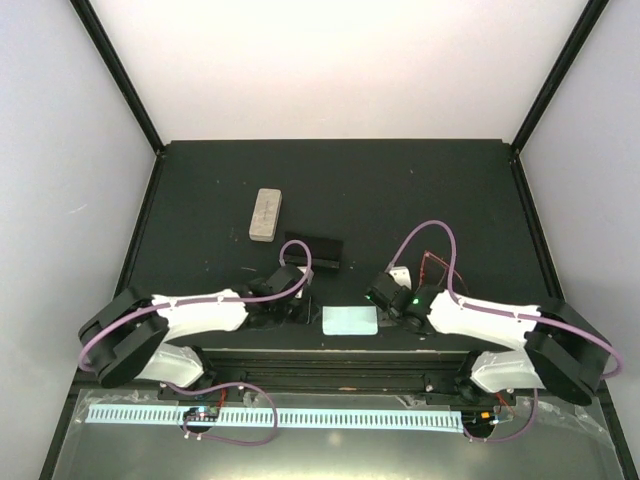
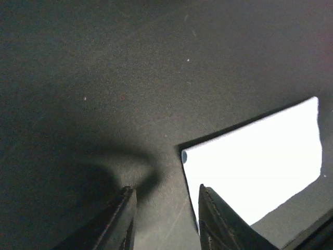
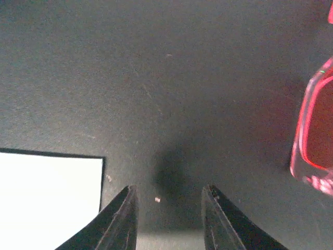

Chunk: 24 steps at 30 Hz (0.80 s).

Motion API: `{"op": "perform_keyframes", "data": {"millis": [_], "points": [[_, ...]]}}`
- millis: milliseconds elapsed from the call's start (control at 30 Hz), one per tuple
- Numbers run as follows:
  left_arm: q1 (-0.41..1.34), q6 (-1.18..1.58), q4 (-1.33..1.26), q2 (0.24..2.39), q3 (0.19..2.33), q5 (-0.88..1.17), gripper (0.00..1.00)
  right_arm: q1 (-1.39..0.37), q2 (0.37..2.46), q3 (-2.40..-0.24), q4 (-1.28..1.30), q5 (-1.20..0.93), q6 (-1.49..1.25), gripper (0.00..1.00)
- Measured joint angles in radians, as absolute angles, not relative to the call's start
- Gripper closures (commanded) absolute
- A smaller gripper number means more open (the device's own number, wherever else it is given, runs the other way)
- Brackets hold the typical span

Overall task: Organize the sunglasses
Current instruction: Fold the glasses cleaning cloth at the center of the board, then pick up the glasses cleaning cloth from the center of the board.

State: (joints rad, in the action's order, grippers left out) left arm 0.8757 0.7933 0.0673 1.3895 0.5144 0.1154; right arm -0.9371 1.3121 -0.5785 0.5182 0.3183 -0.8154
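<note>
Item 1: your right gripper (image 3: 169,188) stands over the bare matte black table (image 3: 171,78) with its 2 fingers parted by a moderate gap; it has hold of nothing.

Item 2: your left gripper (image 2: 165,190) is likewise part-open and empty; its tips sit just beside a corner of the flat light blue rectangular cloth (image 2: 255,166).

Item 3: the thin red-framed sunglasses (image 3: 317,135) lie off to the right of the right fingers, apart from them and cut by the edge of the right wrist view; only 1 lens shows there, so the long axis cannot be fixed; the overhead view places them just beyond the right wrist, well apart from the left arm.

Judgement: the right arm is the nearer; its fingers would need to swing toward that side before any closing.

Item 4: the black-framed pair cannot be located; the black oblong case (image 1: 318,250) and the beige oblong case (image 1: 265,215) lie beyond the left arm.
</note>
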Motion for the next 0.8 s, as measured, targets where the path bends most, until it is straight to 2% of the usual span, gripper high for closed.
{"op": "perform_keyframes", "data": {"millis": [133,367,567,800], "points": [[0.890,0.797,0.146,1.301,0.515,0.084,0.56,-0.976,1.248,-0.601,0.603,0.357,-0.829,0.55],[0.948,0.844,0.187,1.262,0.515,0.052,0.55,-1.012,1.259,-0.610,0.605,0.310,-0.833,0.55],[1.000,0.891,0.147,1.372,0.536,0.049,0.58,-1.046,1.356,-0.610,0.555,0.251,-0.840,0.63],[1.019,0.929,0.113,1.415,0.553,0.048,0.67,-1.055,1.389,-0.610,0.494,0.232,-0.849,0.73]]}}
